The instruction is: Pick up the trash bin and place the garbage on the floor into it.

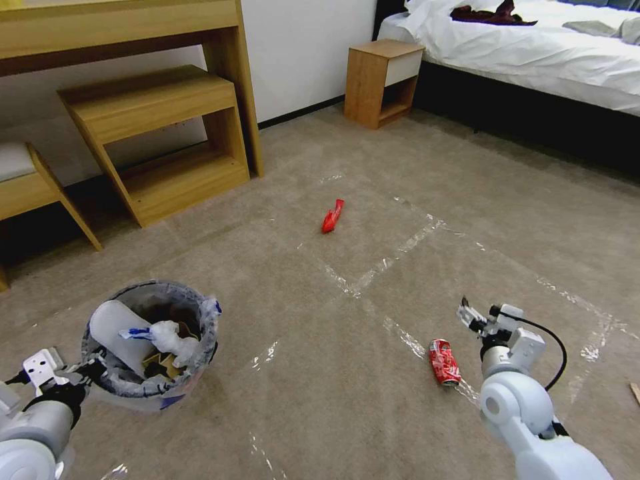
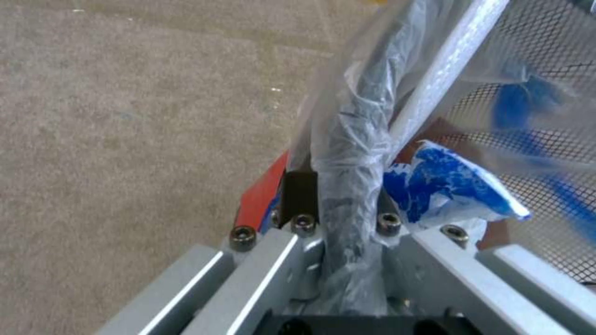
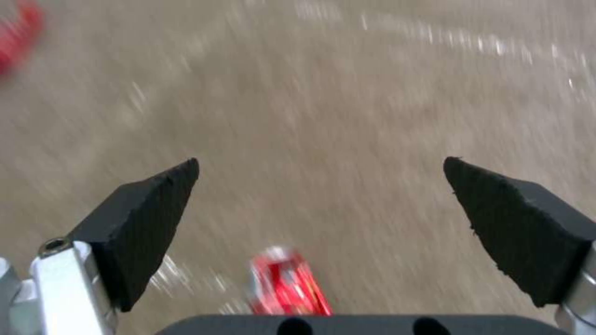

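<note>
A crushed red can lies on the carpet floor, just beside our right gripper, toward our left side. Its long axis runs roughly away from us, angled slightly. In the right wrist view the can sits below and between the spread, empty pads. The right arm is clearly nearer. Our left gripper is clamped on the trash bin rim, holding it low at our left. A red wrapper lies farther ahead. The right wrist view is smeared, so the can's exact height gap is hard to judge.
</note>
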